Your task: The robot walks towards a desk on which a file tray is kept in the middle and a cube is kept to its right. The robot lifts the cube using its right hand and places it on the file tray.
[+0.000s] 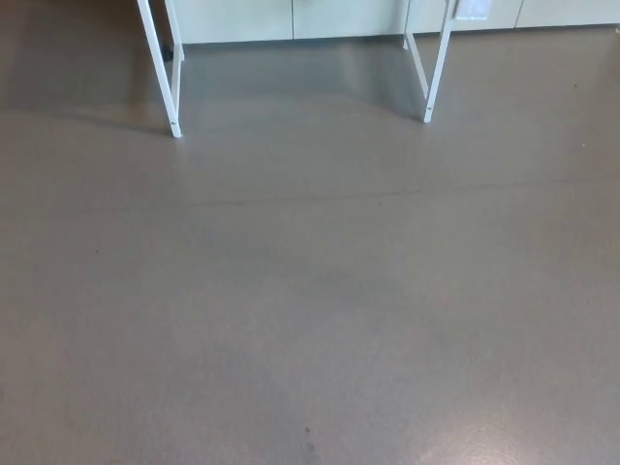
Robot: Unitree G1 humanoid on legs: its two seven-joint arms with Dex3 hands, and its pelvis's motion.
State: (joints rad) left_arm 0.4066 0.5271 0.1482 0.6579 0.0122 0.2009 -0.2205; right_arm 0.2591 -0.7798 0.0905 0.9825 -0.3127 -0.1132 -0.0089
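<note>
**Hands.** Neither the left hand nor the right hand shows in the head view. Finger state cannot be told for either hand.

**Task items.** The cube and the file tray lie outside the frame, so their positions cannot be told. Of the desk (417,63), only the lower white frame is visible, along the top edge of the picture.

**Desk frame.**
- The left front leg (158,63) slants down and slightly toward picture right, and its foot rests on the floor (310,291).
- The right front leg (438,68) slants down and slightly toward picture left, and its foot is also on the floor.
- A thinner white bar runs back from each front foot toward the rear of the frame.
- The desktop is cut off by the top edge.

**Surroundings.**
- Pale panels (291,17) stand behind the desk, divided by thin vertical seams.
- The floor is smooth and grey-brown and fills most of the picture.
- A faint line (320,197) crosses the floor from side to side below the desk feet.
- A small dark speck (307,429) lies near the bottom edge.
- A pale sheen (513,436) marks the lower right corner.
</note>
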